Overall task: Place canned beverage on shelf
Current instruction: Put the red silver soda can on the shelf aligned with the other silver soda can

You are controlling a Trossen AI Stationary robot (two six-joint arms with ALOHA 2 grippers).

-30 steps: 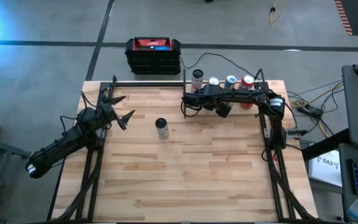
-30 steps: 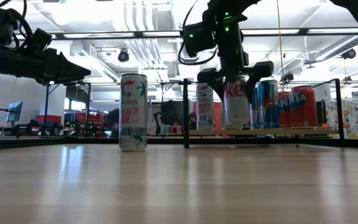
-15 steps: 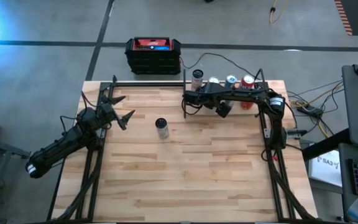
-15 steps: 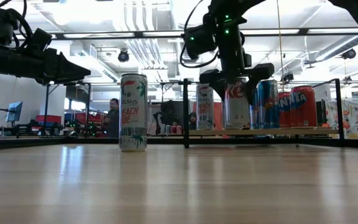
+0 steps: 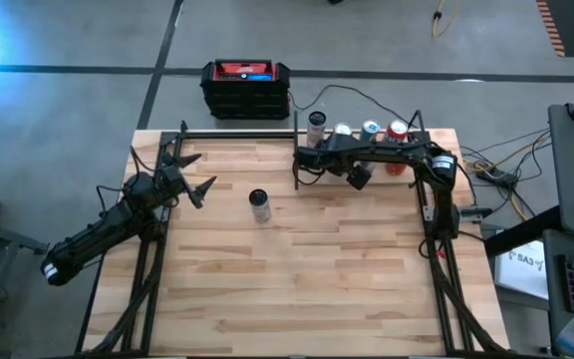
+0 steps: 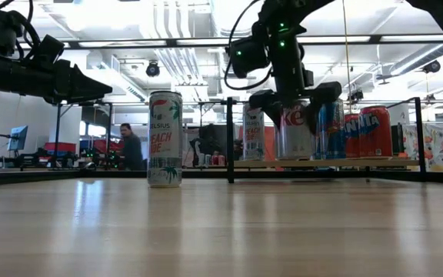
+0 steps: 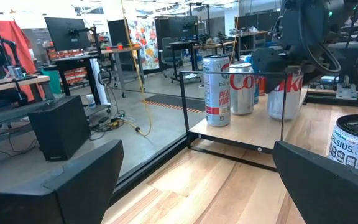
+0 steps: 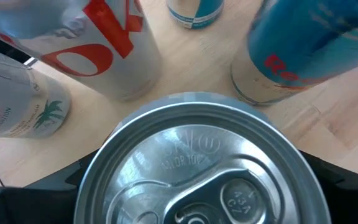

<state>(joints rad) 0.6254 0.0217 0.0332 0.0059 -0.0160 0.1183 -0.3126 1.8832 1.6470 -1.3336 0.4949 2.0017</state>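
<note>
My right gripper (image 5: pixel 357 172) stands over the shelf (image 6: pixel 360 162) at the table's far right, shut on a silver red-lettered can (image 7: pixel 284 96). The can's top fills the right wrist view (image 8: pixel 194 155). Behind and beside it on the shelf board (image 8: pixel 210 56) stand a white Celsius can (image 6: pixel 254 131), a silver Coke can (image 7: pixel 241 87), a blue can (image 6: pixel 333 127) and red cans (image 6: pixel 375 131). Another Celsius can (image 5: pixel 259 204) stands upright on the tabletop, left of the shelf. My left gripper (image 5: pixel 200 175) hangs open and empty left of that can. My right gripper pinches the silver can between its two fingers, on the can's upper sides just below the rim (image 8: pixel 89 180). The fingers (image 6: pixel 266 98) come from above, pointing down. The can stays upright, its bottom at the shelf board; whether it rests there I cannot tell.
Thin black rods (image 7: pixel 182 106) edge the shelf and stand up at its corners. A black and red box (image 5: pixel 246 88) sits beyond the table's far edge, with cables at the far right. A person (image 6: pixel 129 146) walks in the room behind. Bare tabletop (image 5: pixel 307 289) lies toward the near edge.
My right gripper has shifted a little toward the table's far edge, deeper over the shelf, carrying the silver can upright with it. The person in the background has come more into view.
</note>
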